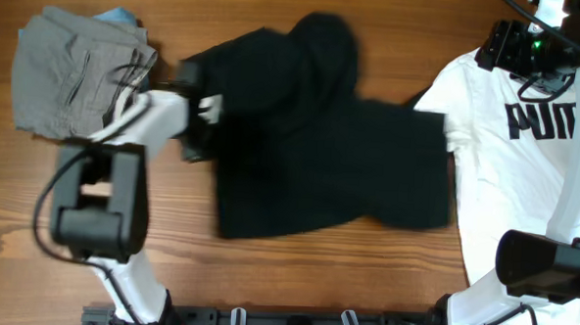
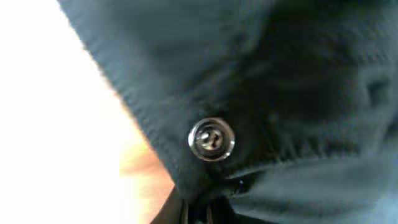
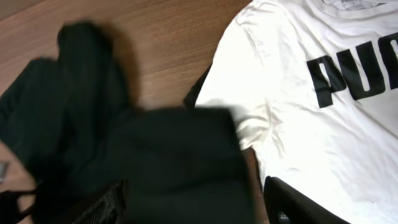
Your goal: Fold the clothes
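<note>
The black shorts (image 1: 320, 154) lie spread and rumpled in the middle of the table, one part bunched toward the back. My left gripper (image 1: 199, 119) is at their left edge. In the left wrist view it (image 2: 199, 213) is shut on the black fabric (image 2: 280, 81), next to a metal button (image 2: 212, 139). My right gripper (image 1: 499, 42) is raised at the back right. In the right wrist view its fingers (image 3: 199, 205) are spread wide and empty above the shorts (image 3: 155, 155). The white PUMA T-shirt (image 1: 525, 163) lies at the right and also shows in the right wrist view (image 3: 311, 112).
Grey shorts (image 1: 68, 70) lie folded at the back left, with a bit of blue cloth (image 1: 120, 16) showing from under them. The black shorts' right edge touches the T-shirt's sleeve. The wooden table (image 1: 295, 271) runs to a black rail at the front edge.
</note>
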Tool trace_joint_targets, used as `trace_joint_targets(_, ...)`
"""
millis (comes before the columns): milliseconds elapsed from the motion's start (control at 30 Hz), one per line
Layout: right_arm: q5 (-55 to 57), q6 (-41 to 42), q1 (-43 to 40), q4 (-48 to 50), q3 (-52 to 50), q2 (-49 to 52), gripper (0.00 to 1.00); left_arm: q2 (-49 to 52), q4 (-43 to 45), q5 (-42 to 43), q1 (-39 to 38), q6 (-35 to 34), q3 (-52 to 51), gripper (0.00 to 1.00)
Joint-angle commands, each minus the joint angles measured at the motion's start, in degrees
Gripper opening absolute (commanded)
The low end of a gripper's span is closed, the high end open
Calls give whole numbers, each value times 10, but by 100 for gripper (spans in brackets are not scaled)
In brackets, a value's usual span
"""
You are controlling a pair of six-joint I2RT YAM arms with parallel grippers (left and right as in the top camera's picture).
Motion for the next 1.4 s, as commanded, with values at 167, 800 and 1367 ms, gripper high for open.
trace_joint_targets(167,-75,-40,2,2,3,-6,75,-175,-99,-108,164,15,-11,36)
trace_joint_targets(800,-206,25,245,602,-343,118,56,-176,-41,-10,95,41,-45,4)
trace_joint_targets(1367,-250,121,224,723,-342,187,4,-122,118,-25,37,49,-186,15)
